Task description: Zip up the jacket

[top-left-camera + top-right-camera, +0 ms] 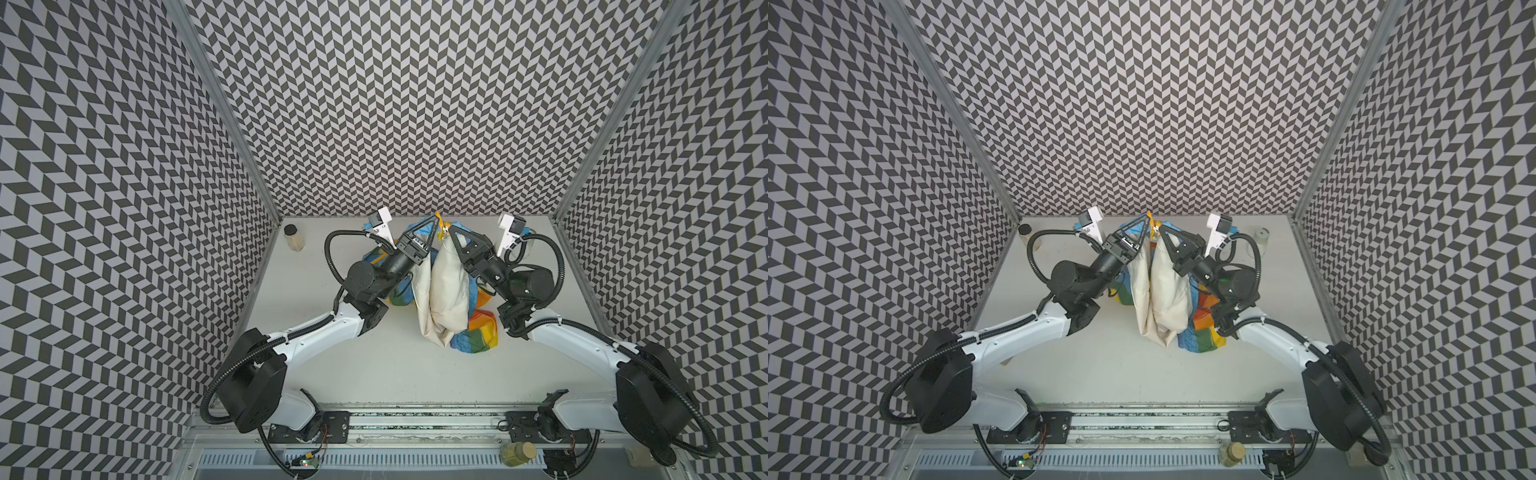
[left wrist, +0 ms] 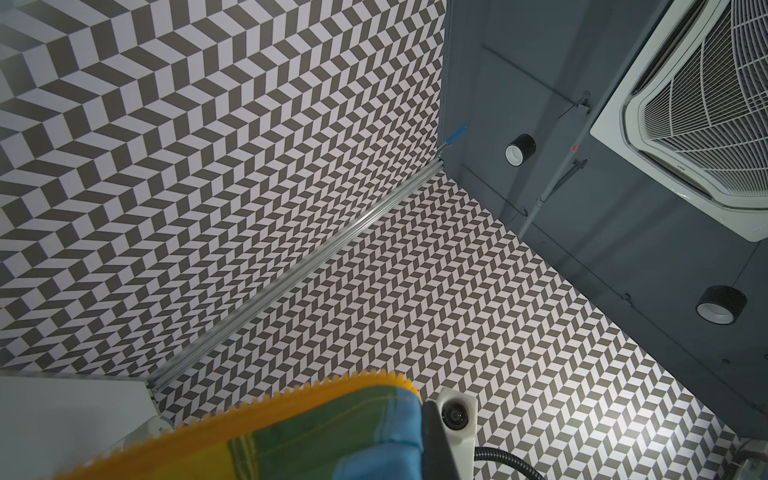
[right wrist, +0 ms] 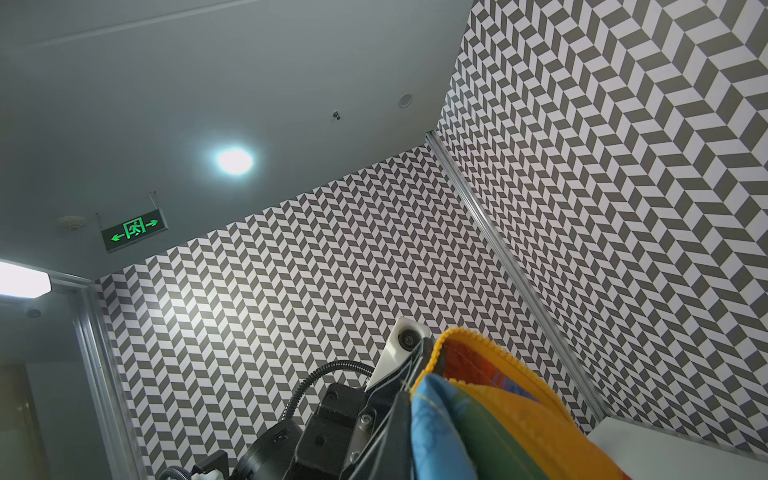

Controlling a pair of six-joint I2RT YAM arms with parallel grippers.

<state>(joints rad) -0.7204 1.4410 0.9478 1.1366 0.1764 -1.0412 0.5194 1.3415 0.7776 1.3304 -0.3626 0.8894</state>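
Jacket (image 1: 444, 291) hangs btwn the two arms, pinched at its upper end and draping down to the table (image 1: 374, 365), where the striped lower part lies bunched. Left gripper (image 1: 435, 222) is clamped on one front edge and right gripper (image 1: 452, 231) on the other. Their tips almost touch, both raised well off the surface. From each pincer the garment falls away below, so its long axis runs roughly vertical. Neither arm is nearer; each has its own side.

Zipper strip (image 2: 291, 399) shows in the left wrist view as an orange-yellow band w/ fine saw-like teeth, next to green and blue fabric. In the right wrist view the strip (image 3: 498, 353) curls in a loop over red-orange cloth. Lining (image 1: 1163, 286) is cream-white, matte, softly creased, facing the top cameras in two long folds. Shell looks thin and slick — likely to sag and slip. No slider can be made out; too small.

Judged: the two toothed edges need lining up at one end before anything can run — which end is held isn't clear.
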